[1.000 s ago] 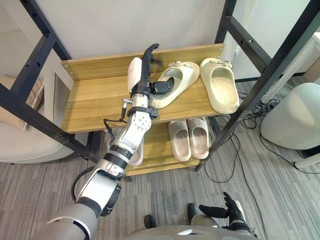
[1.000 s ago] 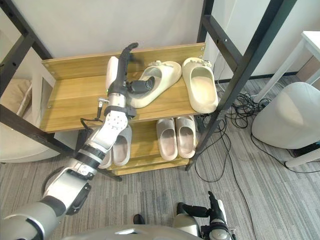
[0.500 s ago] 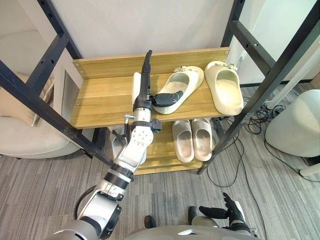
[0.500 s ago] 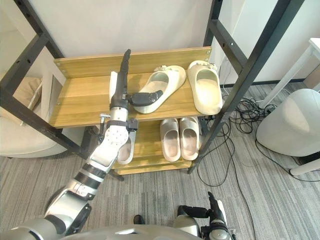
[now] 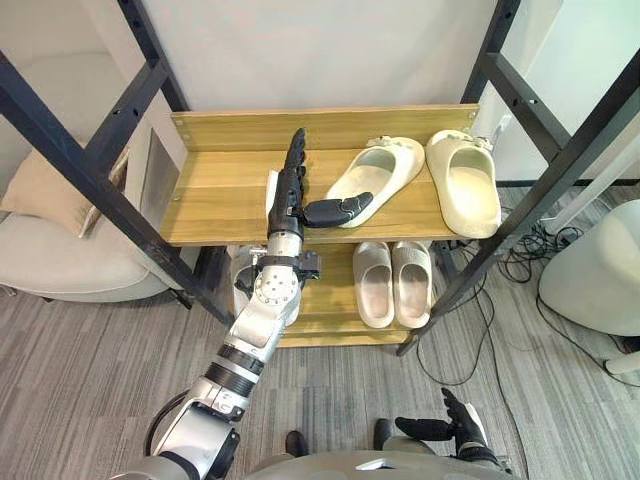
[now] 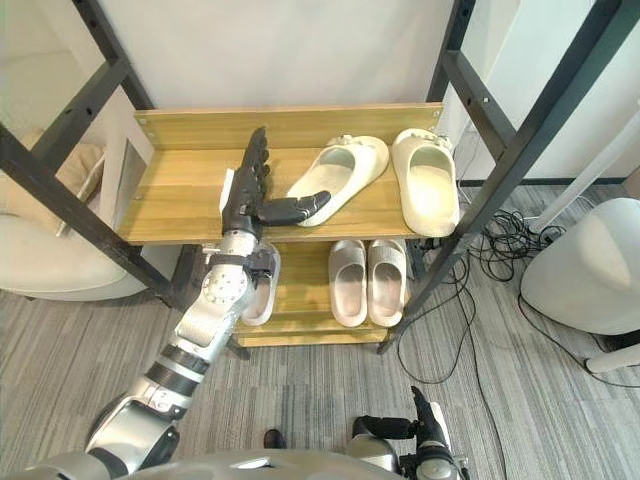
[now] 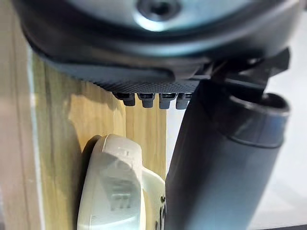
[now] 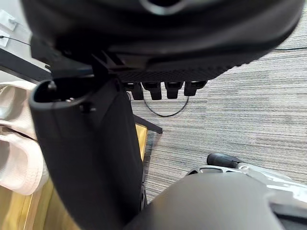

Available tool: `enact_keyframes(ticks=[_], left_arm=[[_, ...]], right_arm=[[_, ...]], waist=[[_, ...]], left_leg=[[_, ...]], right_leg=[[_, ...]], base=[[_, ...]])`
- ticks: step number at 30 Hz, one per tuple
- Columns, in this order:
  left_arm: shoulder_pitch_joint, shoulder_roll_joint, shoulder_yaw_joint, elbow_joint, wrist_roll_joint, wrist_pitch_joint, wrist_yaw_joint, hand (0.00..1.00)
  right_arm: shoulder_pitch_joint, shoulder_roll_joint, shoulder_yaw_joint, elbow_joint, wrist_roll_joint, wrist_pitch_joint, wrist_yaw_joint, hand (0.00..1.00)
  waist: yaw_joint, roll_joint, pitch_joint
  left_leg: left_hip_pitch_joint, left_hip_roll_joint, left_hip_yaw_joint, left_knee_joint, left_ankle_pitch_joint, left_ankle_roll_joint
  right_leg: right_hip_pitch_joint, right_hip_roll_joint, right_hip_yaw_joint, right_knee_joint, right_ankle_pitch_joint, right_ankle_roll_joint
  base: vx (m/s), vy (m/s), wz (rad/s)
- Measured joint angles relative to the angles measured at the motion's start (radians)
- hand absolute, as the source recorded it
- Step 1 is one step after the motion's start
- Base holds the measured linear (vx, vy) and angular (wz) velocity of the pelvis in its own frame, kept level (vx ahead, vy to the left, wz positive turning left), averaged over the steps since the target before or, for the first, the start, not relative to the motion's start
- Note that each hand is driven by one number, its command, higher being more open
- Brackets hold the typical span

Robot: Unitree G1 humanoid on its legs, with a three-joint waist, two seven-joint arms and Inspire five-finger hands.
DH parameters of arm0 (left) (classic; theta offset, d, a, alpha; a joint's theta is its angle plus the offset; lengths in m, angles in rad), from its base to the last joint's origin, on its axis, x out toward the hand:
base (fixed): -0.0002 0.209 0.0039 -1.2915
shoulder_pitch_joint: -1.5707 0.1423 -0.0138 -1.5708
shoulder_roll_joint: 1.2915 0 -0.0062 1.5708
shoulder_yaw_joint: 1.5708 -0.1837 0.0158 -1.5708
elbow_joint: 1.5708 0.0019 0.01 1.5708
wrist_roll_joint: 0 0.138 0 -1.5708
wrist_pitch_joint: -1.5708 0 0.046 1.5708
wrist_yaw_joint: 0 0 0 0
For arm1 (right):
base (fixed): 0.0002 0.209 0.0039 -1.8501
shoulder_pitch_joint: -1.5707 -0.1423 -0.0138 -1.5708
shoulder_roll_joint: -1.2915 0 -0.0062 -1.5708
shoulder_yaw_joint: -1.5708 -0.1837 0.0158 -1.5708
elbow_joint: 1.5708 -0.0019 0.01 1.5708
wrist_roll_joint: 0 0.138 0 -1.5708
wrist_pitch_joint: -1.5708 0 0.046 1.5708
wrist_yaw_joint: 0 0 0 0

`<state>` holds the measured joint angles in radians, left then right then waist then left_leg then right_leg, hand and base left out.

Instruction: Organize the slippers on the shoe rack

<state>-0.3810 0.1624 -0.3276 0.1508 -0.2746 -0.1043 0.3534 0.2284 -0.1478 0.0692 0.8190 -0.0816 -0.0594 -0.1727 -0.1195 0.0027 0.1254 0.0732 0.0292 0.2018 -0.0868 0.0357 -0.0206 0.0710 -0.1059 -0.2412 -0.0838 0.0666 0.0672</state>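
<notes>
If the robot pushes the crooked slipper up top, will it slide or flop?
Probably slide: the crooked slipper lies flat on the smooth wooden shelf. Its thick, moulded look suggests it is light and keeps its shape. Pushed at the heel by the open left hand, it may swivel.
</notes>
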Motion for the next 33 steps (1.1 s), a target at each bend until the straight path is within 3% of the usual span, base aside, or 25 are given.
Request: enact_keyframes(ticks=[10, 14, 23, 33], left_arm=[[0.013, -0.003, -0.008, -0.017, -0.212, -0.042, -0.041, 1.0], [0.023, -0.002, -0.092, -0.049, -0.281, -0.045, -0.083, 1.0], [0.024, -0.017, -0.254, -0.069, -0.351, -0.041, -0.161, 1.0], [0.022, -0.033, -0.293, -0.069, -0.365, -0.04, -0.163, 1.0]], right_arm=[[-0.001, -0.001, 0.0, 0.001, 0.0, 0.012, 0.0, 1.0], [-0.001, -0.003, 0.002, 0.002, 0.0, 0.015, 0.003, 1.0], [-0.014, -0.011, 0.036, 0.003, 0.0, 0.02, 0.01, 1.0], [-0.017, -0.011, 0.04, 0.003, 0.001, 0.026, 0.01, 1.0]], waist=[[0.003, -0.008, -0.003], [0.008, -0.009, -0.004], [0.006, -0.009, -0.004], [0.006, -0.011, -0.006]], left_leg=[[-0.002, 0.0, -0.007, 0.0, 0.002, 0.0], [-0.002, 0.0, -0.012, 0.0, 0.003, 0.001], [0.002, 0.0, -0.018, -0.001, 0.006, 0.0], [0.002, 0.001, -0.02, -0.001, 0.007, 0.0]], right_leg=[[0.001, 0.0, -0.006, 0.0, 0.0, 0.0], [0.004, -0.001, -0.01, 0.0, 0.0, 0.0], [0.011, -0.001, -0.017, -0.001, 0.001, 0.001], [0.012, -0.004, -0.02, -0.004, 0.001, 0.003]], base=[[-0.01, -0.001, 0.01], [-0.02, -0.004, 0.03], [-0.01, -0.003, 0.01], [0.0, 0.0, 0.0]])
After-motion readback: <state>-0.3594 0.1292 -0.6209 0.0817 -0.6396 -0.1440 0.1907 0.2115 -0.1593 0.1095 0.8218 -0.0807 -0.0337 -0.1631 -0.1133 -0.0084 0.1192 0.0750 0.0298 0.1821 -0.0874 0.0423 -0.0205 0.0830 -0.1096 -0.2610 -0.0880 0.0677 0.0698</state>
